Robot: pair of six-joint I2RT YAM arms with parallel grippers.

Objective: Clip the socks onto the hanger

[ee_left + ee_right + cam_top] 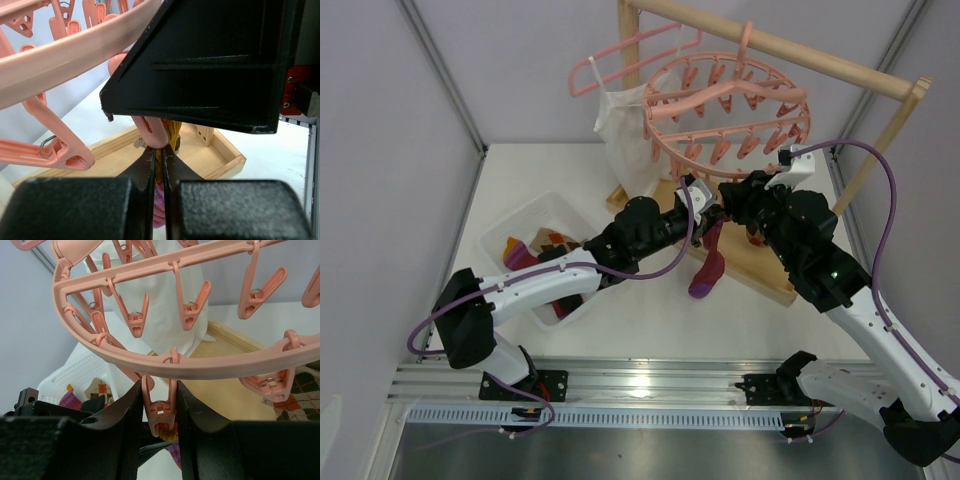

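The round pink hanger [730, 95] hangs from a wooden rod. It fills the top of the left wrist view [65, 55] and of the right wrist view [200, 367]. My left gripper [705, 215] [159, 152] is shut on a purple-maroon sock [708, 268] with a mustard cuff [172, 131] and holds the cuff up under the ring. My right gripper [738, 192] [159, 387] is shut on one dangling pink clip [160, 410] and squeezes it. The mustard cuff [172, 436] sits at that clip's mouth. A tan argyle sock [300, 390] shows at the right edge.
A white bin [535, 225] at the left holds more socks [515, 250]. A white camisole [625, 130] hangs on a thin pink coat hanger [620, 60]. The rack's wooden base [760, 265] lies under both grippers, and its rod [800, 50] runs above.
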